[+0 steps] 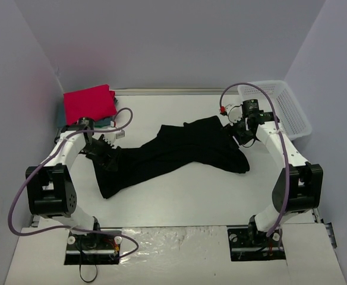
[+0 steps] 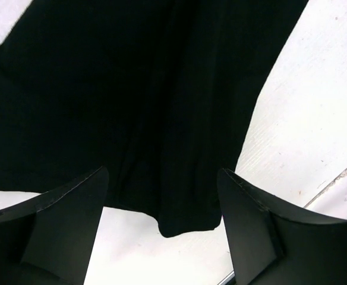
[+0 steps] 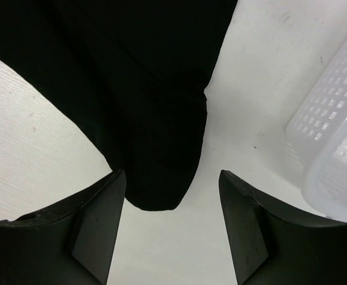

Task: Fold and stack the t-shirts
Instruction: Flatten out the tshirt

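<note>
At the near edge the two arms rise from their bases on the white surface [image 1: 179, 199], each trailing a looped purple cable [image 1: 16, 199]. Only the wrist cameras settle how the fingers stand. The left end effector [image 2: 161, 178] is released, its dark, matte, wedge-shaped fingers [image 2: 66, 202] spread wide over a rounded hem corner of the black t-shirt [image 2: 132, 89]. The right end effector [image 3: 172, 175] is likewise released and grips nothing, with a narrow tongue of the same black cloth hanging down into the gap between its fingers. Up close the cloth reads as soft, lustreless and nearly featureless, with faint lengthwise folds, while the surface beneath shows a pale, faintly scuffed grain. The top view alone gives the garment's whole shape: it lies bunched into a long, crumpled band running diagonally across the middle of the surface, from the left end effector at its lower left end to the right end effector at its upper right. Farther back, also seen only from above, a bright red-pink t-shirt [image 1: 90, 103] sits folded into a neat rectangle at the far left corner, on top of a teal-blue t-shirt [image 1: 62, 113] whose edges peek out beneath it. At the far right stands a white plastic mesh basket [image 1: 286, 107], tilted; the right wrist view shows its gridded, translucent wall just beside the black cloth.
</note>
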`<state>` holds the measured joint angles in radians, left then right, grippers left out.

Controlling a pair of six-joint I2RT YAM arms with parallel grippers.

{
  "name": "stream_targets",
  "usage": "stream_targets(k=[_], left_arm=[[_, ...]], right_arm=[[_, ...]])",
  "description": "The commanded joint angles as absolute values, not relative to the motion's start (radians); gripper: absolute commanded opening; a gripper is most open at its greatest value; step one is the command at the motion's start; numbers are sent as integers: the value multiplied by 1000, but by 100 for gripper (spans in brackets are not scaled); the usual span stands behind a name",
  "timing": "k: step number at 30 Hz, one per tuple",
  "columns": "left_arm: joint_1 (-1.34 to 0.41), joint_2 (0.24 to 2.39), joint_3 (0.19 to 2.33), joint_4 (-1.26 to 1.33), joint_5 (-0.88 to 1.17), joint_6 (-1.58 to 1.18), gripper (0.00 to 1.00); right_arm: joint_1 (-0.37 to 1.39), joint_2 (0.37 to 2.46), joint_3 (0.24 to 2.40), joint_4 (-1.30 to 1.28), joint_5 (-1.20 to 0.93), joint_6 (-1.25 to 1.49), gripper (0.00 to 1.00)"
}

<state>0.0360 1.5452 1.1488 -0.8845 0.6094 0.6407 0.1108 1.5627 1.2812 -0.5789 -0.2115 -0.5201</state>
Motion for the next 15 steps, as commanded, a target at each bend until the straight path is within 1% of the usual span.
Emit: stream_targets(k=[1, 5, 12, 15], left_arm=[[57, 1540, 1164, -902, 620, 666, 72], [83, 1545, 1135, -890, 571, 693, 71], [106, 1566, 1111, -963, 588, 767, 60], [107, 1569, 1091, -977, 580, 798, 58]], right_arm=[[106, 1601, 1307, -588, -196, -506, 60], [106, 1626, 1313, -583, -213, -499, 60], [106, 1646, 1310, -580, -206, -495, 60], [106, 1643, 1302, -577, -201, -494, 60]])
